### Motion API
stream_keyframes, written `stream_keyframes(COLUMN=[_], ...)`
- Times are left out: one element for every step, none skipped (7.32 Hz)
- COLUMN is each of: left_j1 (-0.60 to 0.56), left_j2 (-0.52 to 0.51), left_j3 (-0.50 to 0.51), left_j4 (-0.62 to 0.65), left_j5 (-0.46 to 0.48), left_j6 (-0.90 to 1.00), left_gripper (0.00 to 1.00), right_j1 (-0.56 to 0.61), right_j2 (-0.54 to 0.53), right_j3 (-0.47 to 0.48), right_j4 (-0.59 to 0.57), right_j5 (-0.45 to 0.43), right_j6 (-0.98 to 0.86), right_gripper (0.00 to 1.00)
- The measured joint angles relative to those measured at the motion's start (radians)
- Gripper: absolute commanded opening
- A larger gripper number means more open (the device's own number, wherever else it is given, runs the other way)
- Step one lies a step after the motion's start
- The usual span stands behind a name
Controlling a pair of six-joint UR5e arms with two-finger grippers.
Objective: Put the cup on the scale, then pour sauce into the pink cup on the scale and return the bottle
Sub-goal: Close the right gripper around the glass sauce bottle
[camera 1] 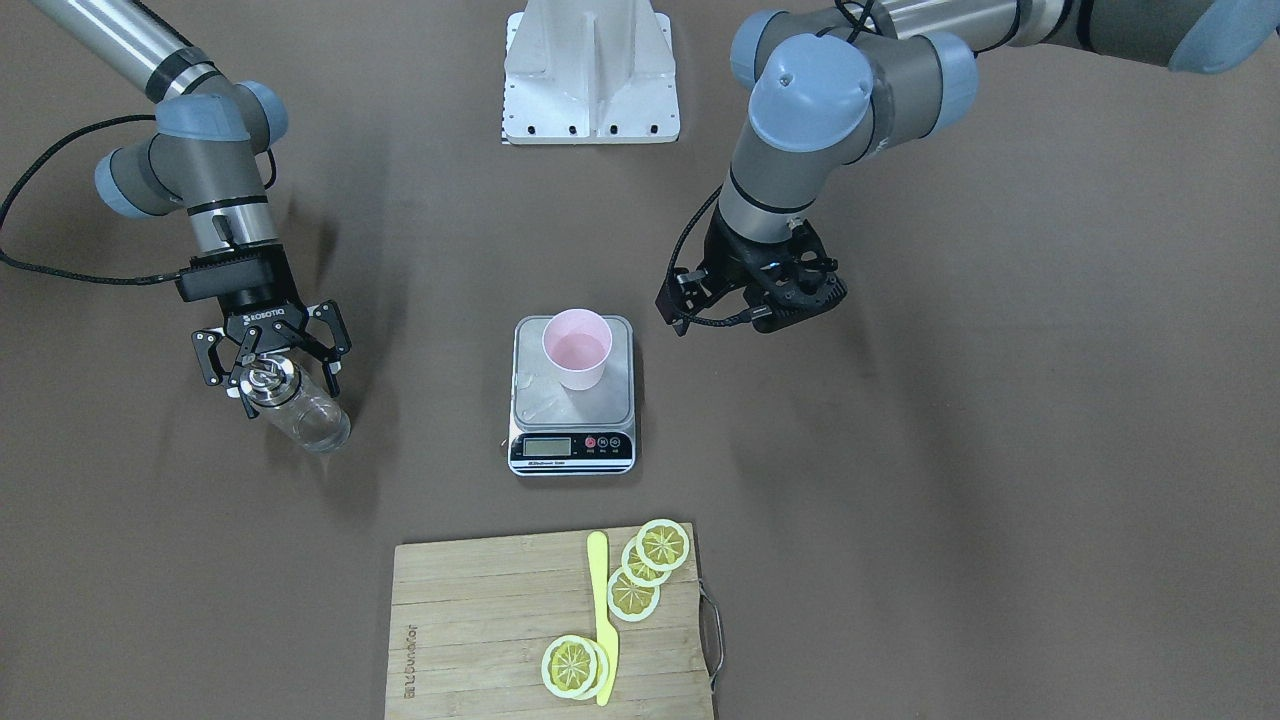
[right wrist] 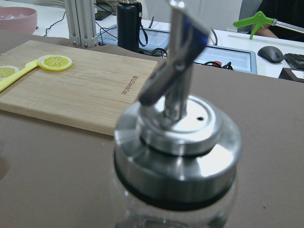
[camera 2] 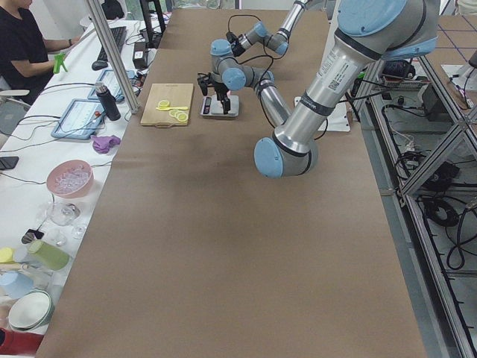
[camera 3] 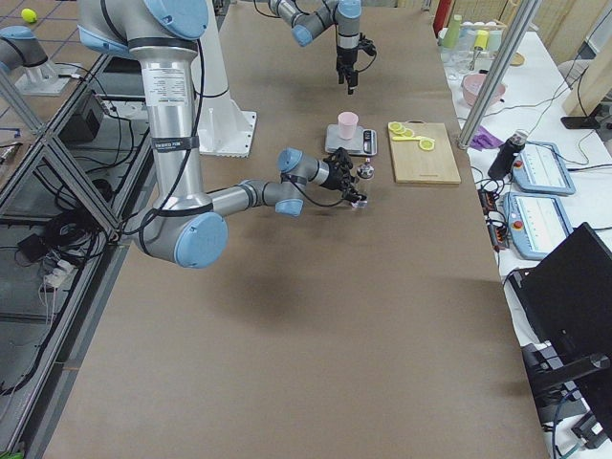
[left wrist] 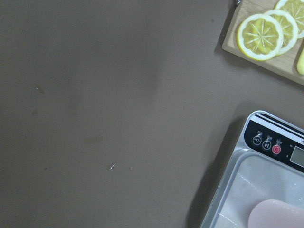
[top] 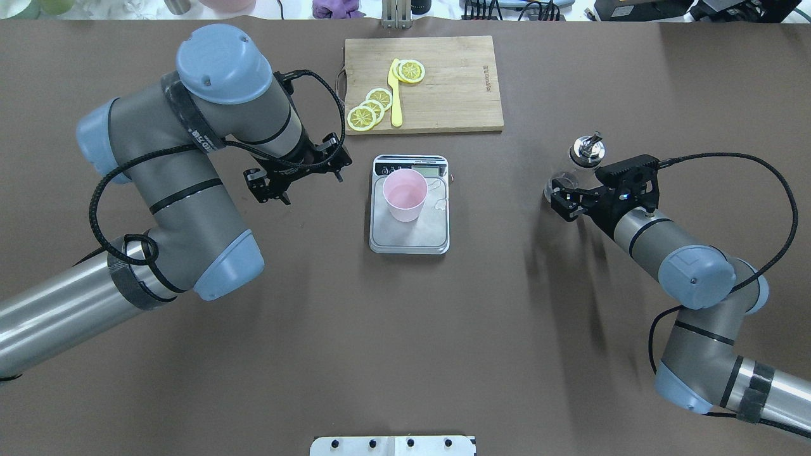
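The pale pink cup (camera 1: 577,347) stands upright on the steel platform of the scale (camera 1: 572,447), also seen in the overhead view (top: 405,193). The clear glass bottle (camera 1: 300,410) with its silver pourer cap stands on the table off to the robot's right (top: 587,151). My right gripper (camera 1: 285,385) is open, its fingers on either side of the bottle's upper body. The right wrist view shows the cap (right wrist: 175,137) very close. My left gripper (top: 298,177) hovers open and empty to the left of the scale (top: 412,240), apart from the cup.
A bamboo cutting board (camera 1: 480,620) with lemon slices (camera 1: 662,545) and a yellow knife (camera 1: 603,620) lies beyond the scale on the operators' side. The white robot base plate (camera 1: 590,70) is at the robot's edge. The left wrist view shows the scale's corner (left wrist: 266,142).
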Motion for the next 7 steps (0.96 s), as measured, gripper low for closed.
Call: stream_keyframes(left_j1=[0.000, 0.000, 0.000, 0.000, 0.000, 0.000, 0.001], left_j2=[0.000, 0.000, 0.000, 0.000, 0.000, 0.000, 0.000], left_j3=[0.000, 0.000, 0.000, 0.000, 0.000, 0.000, 0.000], left_j4=[0.000, 0.000, 0.000, -0.001, -0.001, -0.001, -0.002], left_j5=[0.002, 0.007, 0.011, 0.013, 0.014, 0.014, 0.014], left_j6=[0.000, 0.000, 0.000, 0.000, 0.000, 0.000, 0.000], left_gripper=[0.98, 0.98, 0.98, 0.98, 0.98, 0.98, 0.98], right_j1=[0.001, 0.003, 0.004, 0.005, 0.006, 0.007, 0.011], right_j2=[0.007, 0.011, 0.013, 0.014, 0.015, 0.016, 0.018], right_j3=[-0.004, -0.010, -0.013, -0.016, -0.017, -0.018, -0.018], right_j4=[-0.001, -0.001, 0.000, 0.000, 0.001, 0.001, 0.001], right_j5=[0.000, 0.000, 0.001, 0.002, 0.002, 0.002, 0.003], right_j6=[0.000, 0.000, 0.000, 0.000, 0.001, 0.001, 0.001], right_gripper=[0.89, 0.89, 0.79, 0.59, 0.38, 0.09, 0.00])
